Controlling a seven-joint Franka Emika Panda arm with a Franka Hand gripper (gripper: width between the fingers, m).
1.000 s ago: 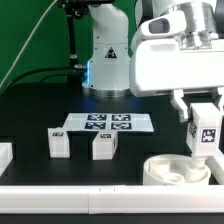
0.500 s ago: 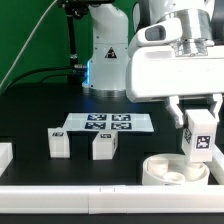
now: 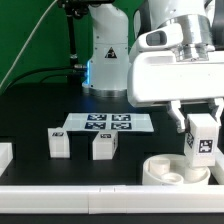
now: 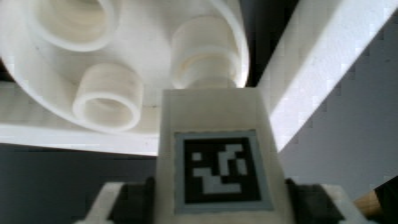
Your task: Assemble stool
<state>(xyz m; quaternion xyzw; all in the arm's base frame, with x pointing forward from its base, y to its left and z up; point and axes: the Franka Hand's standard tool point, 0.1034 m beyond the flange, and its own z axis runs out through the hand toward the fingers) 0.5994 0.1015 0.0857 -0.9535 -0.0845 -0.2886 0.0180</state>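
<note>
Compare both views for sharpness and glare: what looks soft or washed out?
Exterior view: fairly sharp, marker board tags readable, though the seat disc and front rail merge into bright white. Wrist view: the gripped leg is in the lower centre, its tag slightly soft; the sockets behind are blurred and overexposed.

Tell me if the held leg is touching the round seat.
Cannot tell. The exterior view has the leg overlapping the seat; the wrist view puts its end over a socket, but neither shows contact or gap.
</note>
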